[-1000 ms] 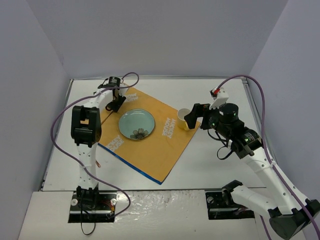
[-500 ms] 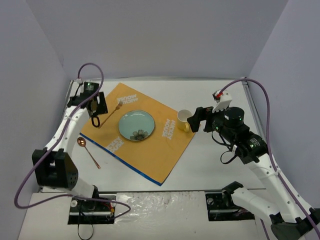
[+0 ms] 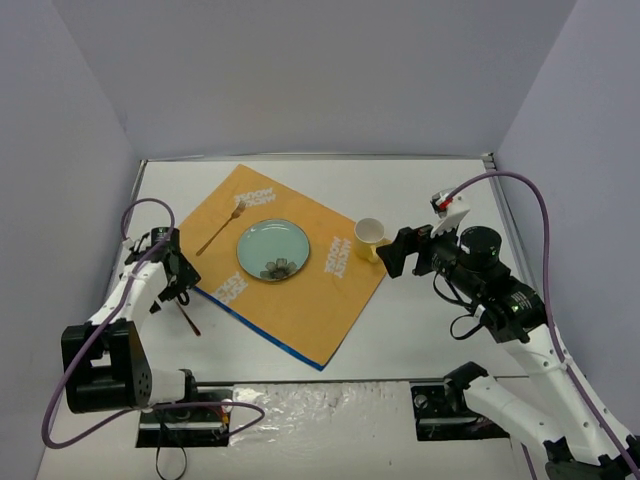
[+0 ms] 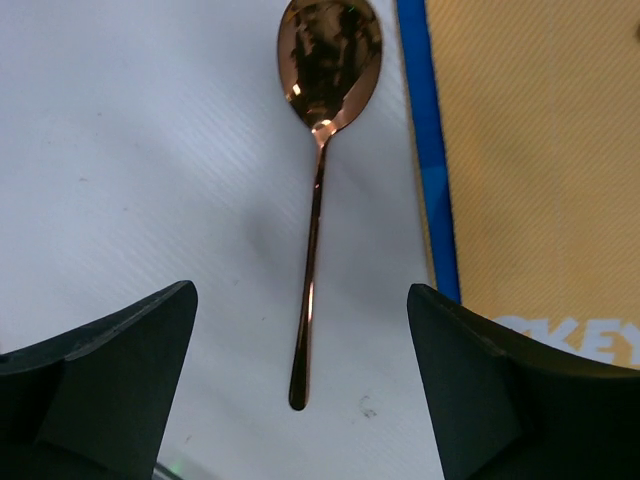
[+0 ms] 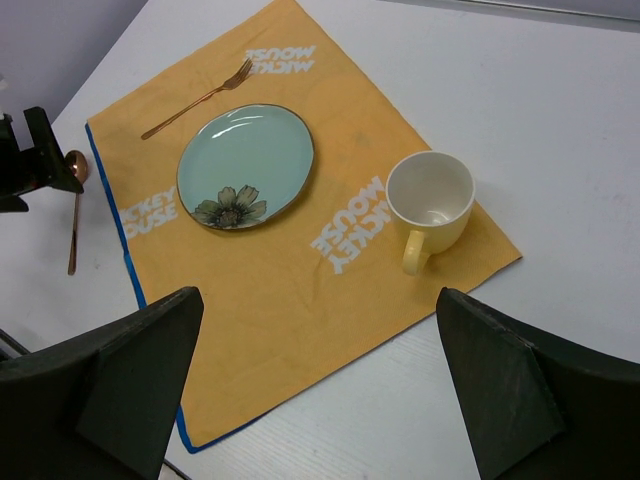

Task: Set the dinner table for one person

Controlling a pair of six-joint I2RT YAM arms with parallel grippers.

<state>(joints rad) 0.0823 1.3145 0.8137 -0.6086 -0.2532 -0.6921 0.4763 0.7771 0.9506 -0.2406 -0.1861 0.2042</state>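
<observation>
The left gripper (image 3: 168, 268) hovers over a copper spoon (image 4: 316, 190) that lies on the dinner table (image 3: 430, 190). Its fingers are spread wide on either side of the handle and hold nothing. The right gripper (image 3: 392, 254), also wide open and empty, hangs near a yellow cup (image 3: 370, 233) on the orange cloth (image 3: 300, 300). The thin handle lies flat, so closing fingers may skid off it or snag the cloth just beside it. The matte white table sits between pale lavender walls (image 3: 300, 80) on three sides.
</observation>
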